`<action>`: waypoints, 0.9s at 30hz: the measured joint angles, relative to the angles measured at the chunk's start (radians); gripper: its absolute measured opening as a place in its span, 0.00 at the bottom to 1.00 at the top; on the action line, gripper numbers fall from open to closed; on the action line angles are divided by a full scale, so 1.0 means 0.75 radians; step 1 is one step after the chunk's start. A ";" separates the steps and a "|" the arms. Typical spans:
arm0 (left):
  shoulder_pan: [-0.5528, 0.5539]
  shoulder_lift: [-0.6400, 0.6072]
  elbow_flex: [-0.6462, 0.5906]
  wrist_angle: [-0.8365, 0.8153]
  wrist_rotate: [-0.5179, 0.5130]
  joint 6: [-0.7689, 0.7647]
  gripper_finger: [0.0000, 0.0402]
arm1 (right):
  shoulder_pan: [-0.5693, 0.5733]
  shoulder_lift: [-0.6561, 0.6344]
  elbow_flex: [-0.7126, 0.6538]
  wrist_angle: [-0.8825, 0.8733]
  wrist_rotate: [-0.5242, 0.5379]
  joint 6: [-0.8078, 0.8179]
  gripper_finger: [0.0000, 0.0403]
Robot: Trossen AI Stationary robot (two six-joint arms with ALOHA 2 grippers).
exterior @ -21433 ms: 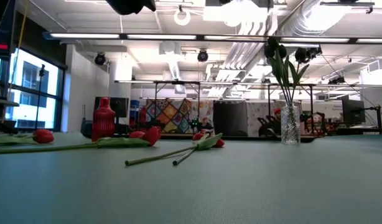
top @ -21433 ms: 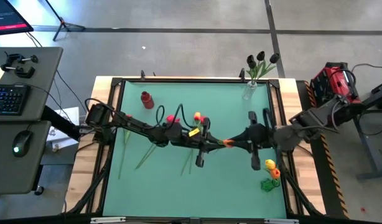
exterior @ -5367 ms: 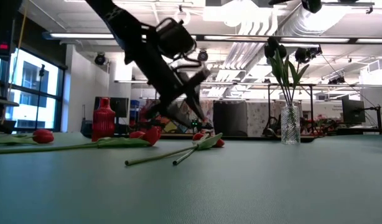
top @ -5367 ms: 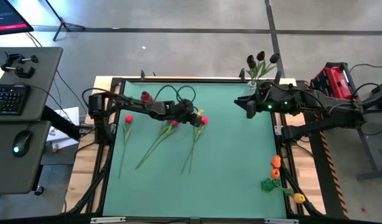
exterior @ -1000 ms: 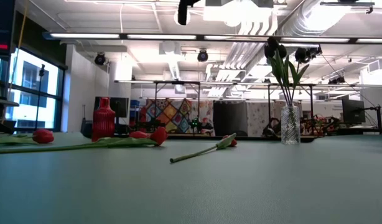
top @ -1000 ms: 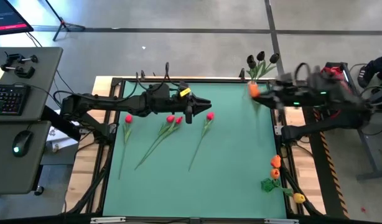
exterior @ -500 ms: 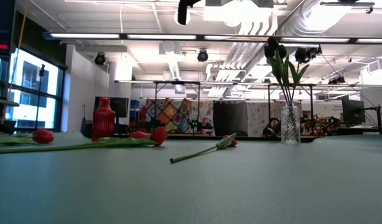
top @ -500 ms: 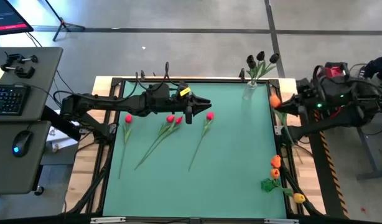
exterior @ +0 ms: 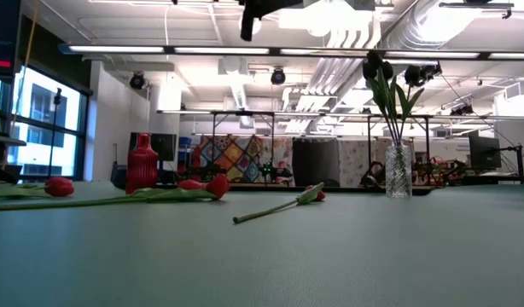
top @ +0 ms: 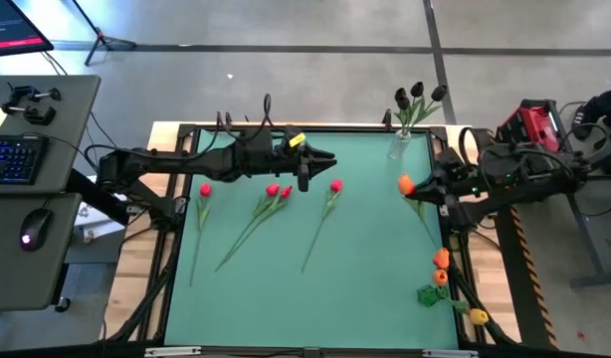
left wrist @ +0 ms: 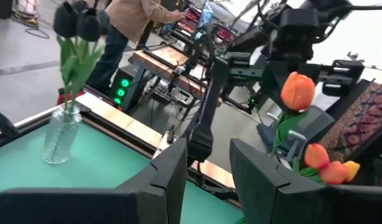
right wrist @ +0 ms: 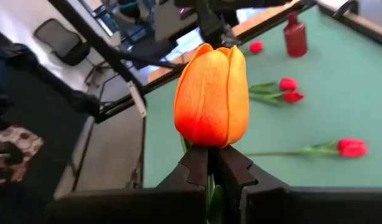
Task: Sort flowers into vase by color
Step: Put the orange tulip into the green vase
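My right gripper [top: 417,187] is over the table's right side, shut on an orange tulip whose head [right wrist: 211,96] fills the right wrist view. My left gripper [top: 320,162] hangs open and empty above the far middle of the table, high in the low view [exterior: 249,19]. Several red tulips [top: 273,189] [top: 335,185] [top: 205,189] lie flat on the green mat, heads toward the far edge. A glass vase [top: 399,147] at the far right corner holds near-black tulips [top: 417,94]. A red vase [exterior: 142,164] stands far left; my left arm hides it from above. My right gripper pinches the orange tulip's stem just below the head [right wrist: 209,163] between its two fingers [right wrist: 194,168]. It comes level from the table's right. The flower is lifted clear, with its head [top: 405,184] sticking out past the fingertips toward the table's left.
More orange flower heads [top: 440,261] [top: 478,316] sit on the mat's near right edge, and a yellow one off it. A raised frame rail [top: 286,127] borders the table. A desk with keyboard and mouse stands left. A person shows beyond the table in the left wrist view [left wrist: 135,25].
My right gripper has carried the orange tulip from beside the glass vase at the far right corner, out past the right edge, then back toward the near edge and inward over the mat's right side. It has stayed shut on the stem.
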 joint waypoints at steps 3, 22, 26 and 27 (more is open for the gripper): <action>0.020 0.000 0.000 0.000 0.001 -0.004 0.28 | 0.014 0.000 0.010 -0.014 0.046 -0.020 0.00; 0.042 0.000 0.000 0.000 0.002 -0.029 0.28 | 0.143 -0.003 0.253 -0.332 -0.041 0.123 0.00; 0.041 0.000 0.000 -0.001 0.003 -0.045 0.28 | 0.209 0.000 0.165 -0.201 -0.039 0.120 0.00; 0.041 0.000 0.001 -0.001 0.003 -0.045 0.28 | 0.237 0.000 0.136 -0.153 -0.043 0.116 0.00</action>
